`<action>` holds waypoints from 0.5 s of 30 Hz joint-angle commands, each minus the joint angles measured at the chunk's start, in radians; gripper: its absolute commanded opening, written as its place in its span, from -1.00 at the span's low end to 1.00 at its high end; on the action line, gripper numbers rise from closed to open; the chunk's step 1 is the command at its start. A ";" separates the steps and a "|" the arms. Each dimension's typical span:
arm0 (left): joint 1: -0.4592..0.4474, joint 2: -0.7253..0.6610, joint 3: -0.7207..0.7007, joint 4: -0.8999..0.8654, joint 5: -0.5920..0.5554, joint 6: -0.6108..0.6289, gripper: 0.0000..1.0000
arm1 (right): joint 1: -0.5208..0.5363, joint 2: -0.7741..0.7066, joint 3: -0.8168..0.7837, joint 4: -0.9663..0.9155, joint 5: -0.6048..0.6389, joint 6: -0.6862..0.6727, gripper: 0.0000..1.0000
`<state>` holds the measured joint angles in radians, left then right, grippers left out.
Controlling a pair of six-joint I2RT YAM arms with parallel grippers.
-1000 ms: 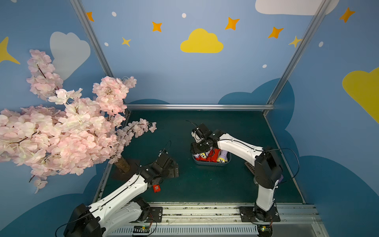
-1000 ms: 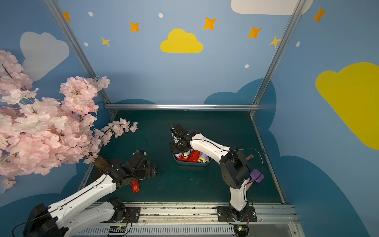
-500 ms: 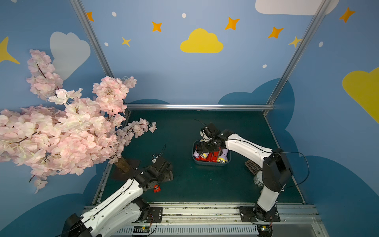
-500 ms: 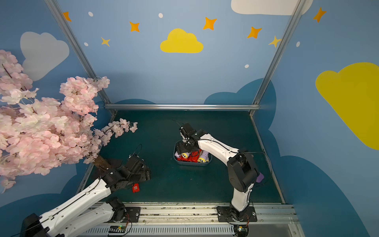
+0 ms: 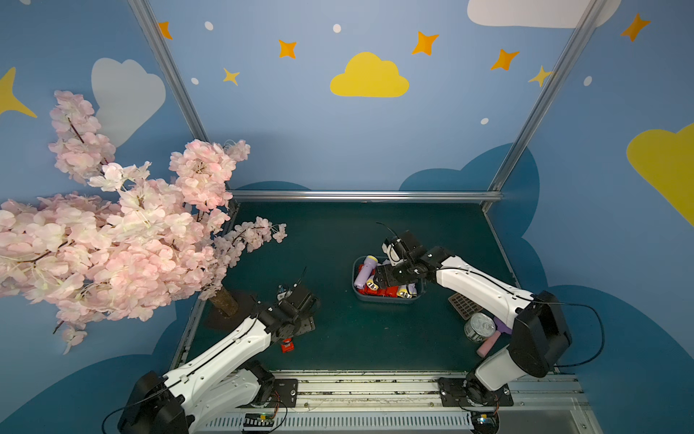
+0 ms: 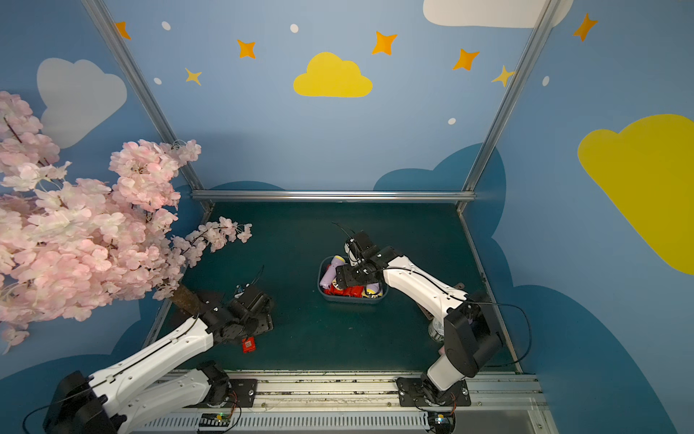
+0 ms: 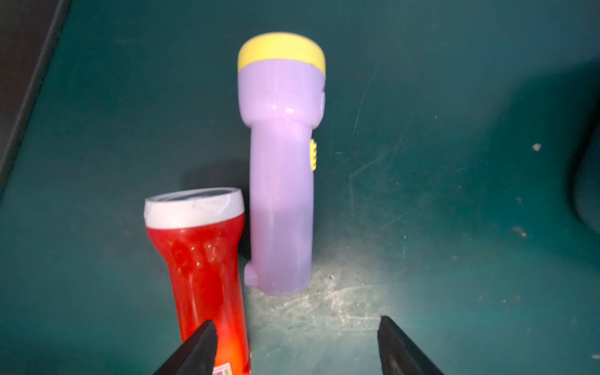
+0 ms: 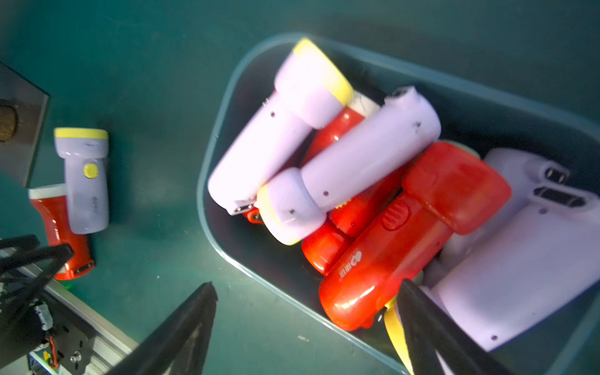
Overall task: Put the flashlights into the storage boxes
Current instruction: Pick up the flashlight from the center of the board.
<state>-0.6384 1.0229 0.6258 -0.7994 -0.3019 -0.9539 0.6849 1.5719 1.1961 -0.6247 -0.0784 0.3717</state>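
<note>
Mostly hidden: red flashlight [image 5: 287, 345] under L arm.

Red flashlight [image 7: 198, 259], lilac flashlight [image 7: 281, 181] beside it (yellow-ringed), green mat [image 7: 454, 97]

Blossom tree [image 5: 112, 240], tin can [image 5: 479, 327], pink cylinder [image 5: 487, 345], scoop [image 5: 463, 305]

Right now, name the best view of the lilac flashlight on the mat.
Left wrist view: the lilac flashlight lies whole and close, beside a red flashlight. The right wrist view shows it small; in both top views the left arm hides it.
</note>
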 commanded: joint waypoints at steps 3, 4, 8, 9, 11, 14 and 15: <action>0.017 0.106 0.067 0.077 -0.008 0.036 0.55 | -0.051 -0.059 -0.055 0.029 -0.029 -0.017 0.75; 0.023 0.126 0.076 0.081 -0.008 0.038 0.56 | -0.062 -0.069 -0.065 0.034 -0.034 -0.019 0.76; 0.041 0.170 0.100 0.080 -0.018 0.038 0.56 | -0.092 -0.089 -0.084 0.033 -0.042 -0.023 0.76; 0.047 0.176 0.101 0.086 -0.015 0.044 0.57 | -0.097 -0.092 -0.087 0.033 -0.042 -0.025 0.75; 0.058 0.187 0.099 0.093 -0.012 0.052 0.56 | -0.102 -0.095 -0.095 0.033 -0.040 -0.024 0.76; 0.073 0.198 0.088 0.103 -0.005 0.062 0.56 | -0.110 -0.096 -0.103 0.033 -0.041 -0.022 0.76; 0.081 0.199 0.082 0.107 -0.003 0.066 0.56 | -0.111 -0.097 -0.106 0.033 -0.041 -0.022 0.75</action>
<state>-0.5724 1.2144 0.7086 -0.7002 -0.3069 -0.9104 0.5789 1.4929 1.1061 -0.5938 -0.1116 0.3584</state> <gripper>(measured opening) 0.782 0.877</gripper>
